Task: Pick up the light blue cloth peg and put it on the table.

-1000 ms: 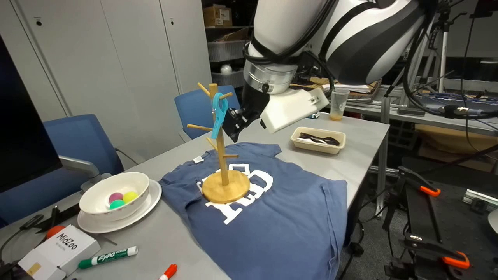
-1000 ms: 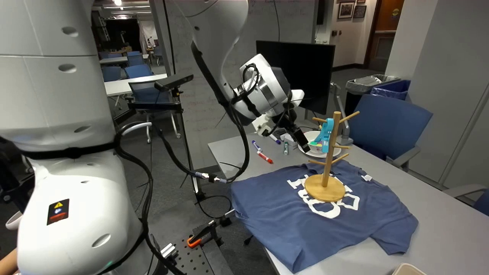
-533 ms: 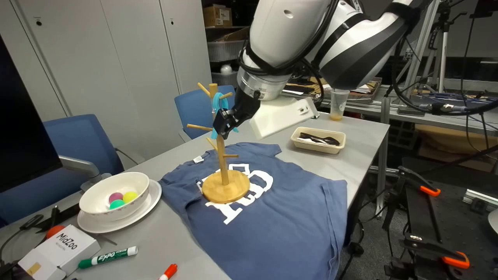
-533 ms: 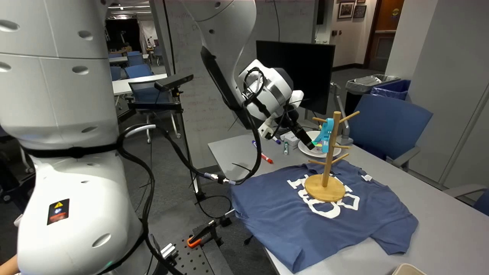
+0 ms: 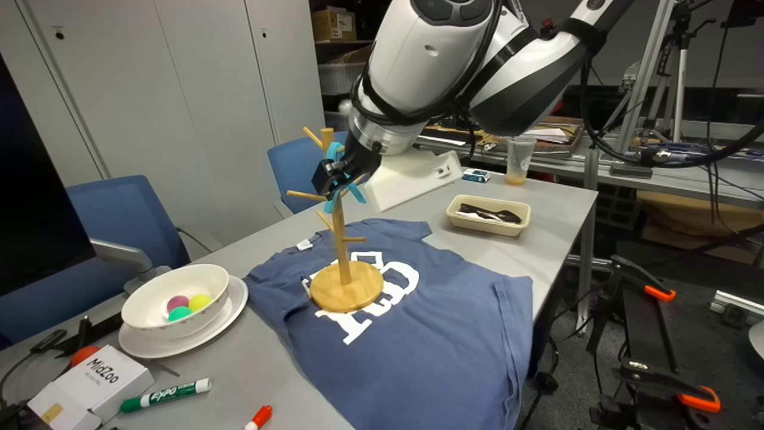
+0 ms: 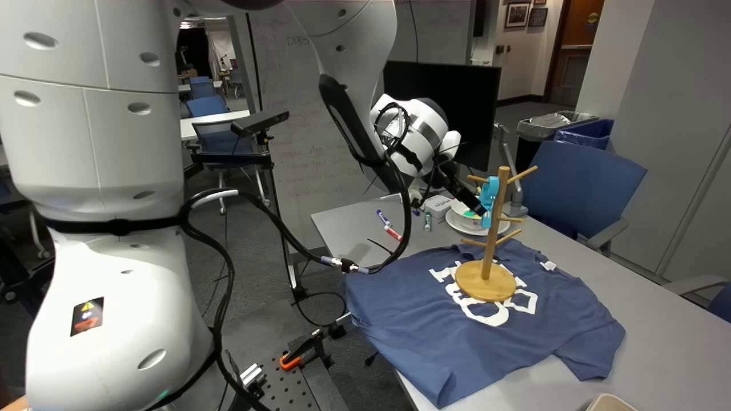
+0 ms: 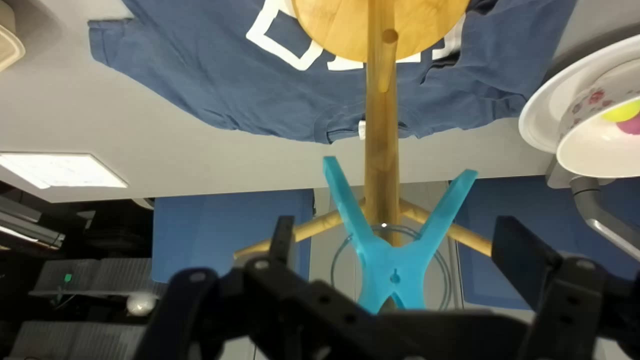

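The light blue cloth peg (image 6: 489,194) hangs near the top of the wooden stand (image 6: 485,279), off the tabletop. In the wrist view the peg (image 7: 392,265) has its two handles spread toward the stand's post (image 7: 382,130); its jaw end is hidden behind my gripper. My gripper (image 7: 394,231) is open, one finger on each side of the peg, with a gap visible at both sides. In an exterior view the gripper (image 5: 327,181) covers the middle of the peg (image 5: 356,192). The light grey table (image 5: 280,376) carries the stand, which stands on a shirt.
The blue T-shirt (image 5: 430,334) lies under the stand. Wooden side prongs (image 7: 467,239) stick out close to the fingers. A white bowl (image 5: 179,325) with balls on a plate, a green marker (image 5: 167,394), a white box (image 5: 95,385) and a cutlery tray (image 5: 488,230) are on the table.
My open gripper has moved toward the stand and now has its fingers around the peg; before, it was apart from it. The peg and the stand have not visibly moved.
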